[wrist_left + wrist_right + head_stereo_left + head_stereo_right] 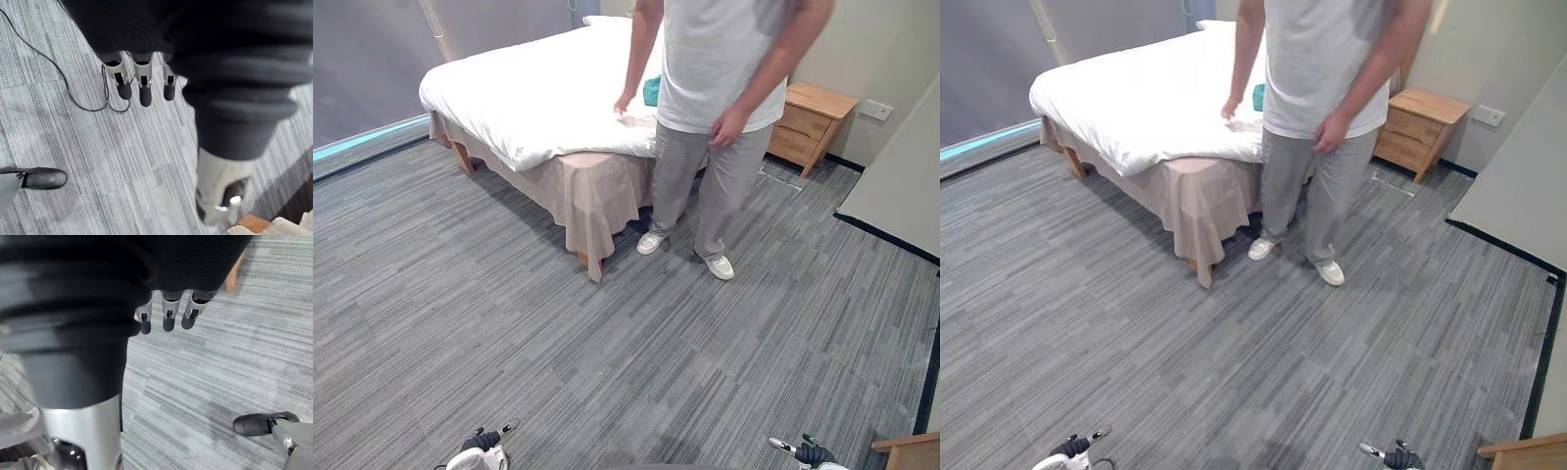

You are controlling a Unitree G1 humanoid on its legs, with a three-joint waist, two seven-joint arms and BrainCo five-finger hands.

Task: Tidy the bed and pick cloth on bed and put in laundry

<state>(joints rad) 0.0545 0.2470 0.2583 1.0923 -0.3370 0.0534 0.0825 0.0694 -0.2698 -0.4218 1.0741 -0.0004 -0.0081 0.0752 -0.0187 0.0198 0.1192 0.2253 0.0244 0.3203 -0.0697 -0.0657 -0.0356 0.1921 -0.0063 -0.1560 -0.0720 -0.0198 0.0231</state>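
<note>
Cloth [652,91], teal in colour, lies on the bed [597,196] near its far side, on top of the white duvet [529,88]. A person [715,78] in a pale shirt and grey trousers stands at the near corner of the bed and hides most of the cloth, so it seems to be a small bunched piece, though its shape cannot be made out. The person's one hand [625,104] rests on the duvet just beside the cloth; the other hangs by the hip. The duvet drapes over the bed's near edge, and a beige skirt falls below it to the grey carpet floor [509,323]. A white pillow [603,20] sits at the head of the bed, and a wooden nightstand [813,122] stands beside the bed, behind the person.

The robot's left hand [145,90] hangs low over the carpet, well apart from the bed, its fingers straight and relaxed with nothing in them. The right hand [167,316] hangs the same way on the other side, fingers loose and empty above the bare carpet
</note>
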